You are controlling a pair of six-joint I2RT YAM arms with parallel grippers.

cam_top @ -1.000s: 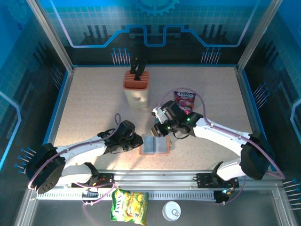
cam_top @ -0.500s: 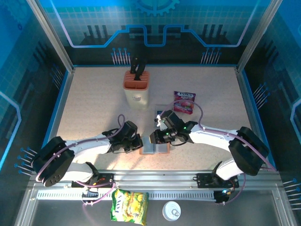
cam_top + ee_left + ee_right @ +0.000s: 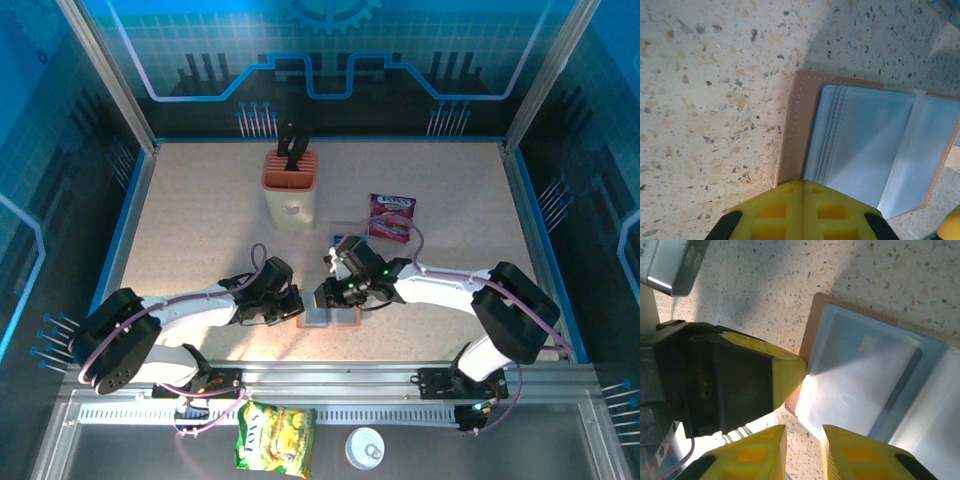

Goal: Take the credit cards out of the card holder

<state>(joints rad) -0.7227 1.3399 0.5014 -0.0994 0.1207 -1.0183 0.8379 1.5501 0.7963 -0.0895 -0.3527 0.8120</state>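
Entry, left: left gripper (image 3: 802, 187), yellow fingers pressed together with nothing visible between them. In the right wrist view its tip sits at the card holder's left border.

Centre: flat brown leather-like folding card holder (image 3: 331, 318), lying open on the speckled tabletop (image 3: 200, 230) near the front edge, between both grippers. Its grey-blue pockets (image 3: 860, 145) face up.

Contents: thin pale blue-green plastic credit cards (image 3: 860, 372), tucked inside the pockets. One shows a small pale square through the cloudy sleeve.

Handling: judge the cards light, stiff and slick, and the holder light enough to slide unless you pin it. Take a card by its edge at the pocket mouth.

Right: right gripper (image 3: 803, 432), jaws a narrow slit apart, poised at the holder's near corner and clamped on nothing.
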